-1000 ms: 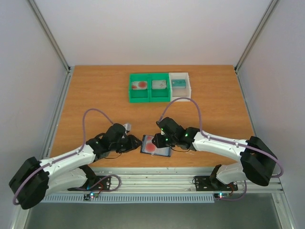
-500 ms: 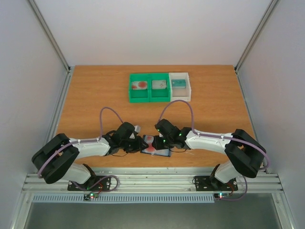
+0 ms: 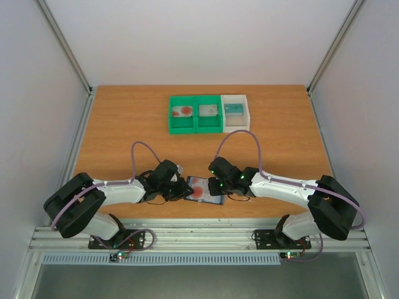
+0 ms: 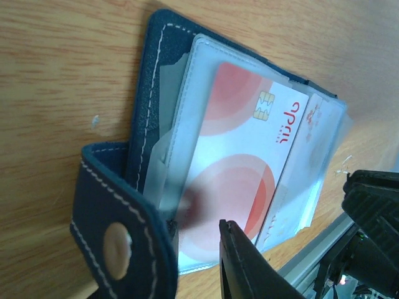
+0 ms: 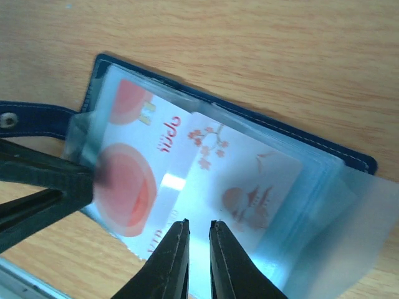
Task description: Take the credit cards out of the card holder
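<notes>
The card holder (image 4: 149, 81) lies open and flat near the front edge of the wooden surface (image 3: 124, 137), with a tool at each end.

The left tool (image 3: 184, 189) reaches to the holder's strap (image 4: 118, 240) end with its fingers close together; whether it pinches anything cannot be told. The right tool (image 5: 198, 225) hovers over the clear sleeves (image 5: 349, 212) with its fingers nearly pressed together, and any grip there is unclear too. In the sleeves sit a white credit card with red discs (image 4: 249, 162) and a second pale card printed with blossom (image 5: 249, 187). Far back stand two green bins (image 3: 184, 129) and a white bin (image 3: 237, 128), each holding a small card.
</notes>
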Controlling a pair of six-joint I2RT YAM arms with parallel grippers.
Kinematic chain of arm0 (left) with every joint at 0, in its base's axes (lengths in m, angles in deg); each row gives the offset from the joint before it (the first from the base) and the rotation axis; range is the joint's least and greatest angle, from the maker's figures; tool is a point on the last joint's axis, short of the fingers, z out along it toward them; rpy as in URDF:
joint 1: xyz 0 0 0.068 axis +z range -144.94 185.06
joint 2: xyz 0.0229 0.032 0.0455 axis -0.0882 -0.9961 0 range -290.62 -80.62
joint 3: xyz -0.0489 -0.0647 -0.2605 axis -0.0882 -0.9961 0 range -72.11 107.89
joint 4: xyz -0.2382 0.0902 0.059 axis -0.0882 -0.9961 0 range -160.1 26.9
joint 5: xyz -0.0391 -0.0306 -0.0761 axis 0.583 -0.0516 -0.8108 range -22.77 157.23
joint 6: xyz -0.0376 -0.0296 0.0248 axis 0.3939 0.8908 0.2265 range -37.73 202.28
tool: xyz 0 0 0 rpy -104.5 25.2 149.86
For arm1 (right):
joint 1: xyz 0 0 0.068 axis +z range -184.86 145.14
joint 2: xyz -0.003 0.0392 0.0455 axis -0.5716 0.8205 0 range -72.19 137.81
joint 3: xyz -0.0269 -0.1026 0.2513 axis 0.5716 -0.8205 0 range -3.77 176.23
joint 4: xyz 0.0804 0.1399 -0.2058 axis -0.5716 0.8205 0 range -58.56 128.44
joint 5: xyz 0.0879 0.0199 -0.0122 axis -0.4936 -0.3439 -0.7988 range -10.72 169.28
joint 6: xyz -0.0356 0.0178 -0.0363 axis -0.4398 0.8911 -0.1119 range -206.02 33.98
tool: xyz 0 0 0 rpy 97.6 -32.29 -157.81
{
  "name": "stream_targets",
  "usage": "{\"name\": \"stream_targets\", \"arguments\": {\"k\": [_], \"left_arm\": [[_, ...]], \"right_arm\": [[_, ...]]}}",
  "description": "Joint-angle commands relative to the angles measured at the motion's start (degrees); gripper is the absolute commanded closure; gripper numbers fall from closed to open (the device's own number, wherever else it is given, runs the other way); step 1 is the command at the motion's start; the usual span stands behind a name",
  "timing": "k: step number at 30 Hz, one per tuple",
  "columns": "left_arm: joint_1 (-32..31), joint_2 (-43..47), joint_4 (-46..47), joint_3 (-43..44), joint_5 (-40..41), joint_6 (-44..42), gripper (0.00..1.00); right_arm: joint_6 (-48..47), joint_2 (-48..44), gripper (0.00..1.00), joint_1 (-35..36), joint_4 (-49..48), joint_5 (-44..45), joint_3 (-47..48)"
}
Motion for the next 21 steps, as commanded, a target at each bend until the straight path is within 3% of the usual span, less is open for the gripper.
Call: {"name": "stream_targets", "arguments": {"k": [1,7,13,21], "left_arm": [[-0.9,1.3,-5.7,2.2,2.0,0.6,0.79],[-1.3,1.8,-1.5,3.4,-1.8,0.4,0.69],[-1.8,-4.4,8.4,4.3,-7.2,1.2,0.69],[-2.0,-9.0,12.4,4.8,-8.3,0.9,0.74]], "right_arm": [[0.0,0.4,0.89,-0.3,2.0,4.1,-1.9],[-0.1,1.8,0.93,-0.3,0.5,4.4,-3.2],[-0.1,2.3,0.95,-0.3,-1.7,3.5,-5.1],[0.1,2.1,0.97,-0.3,-2.8,3.3,-6.2]]}}
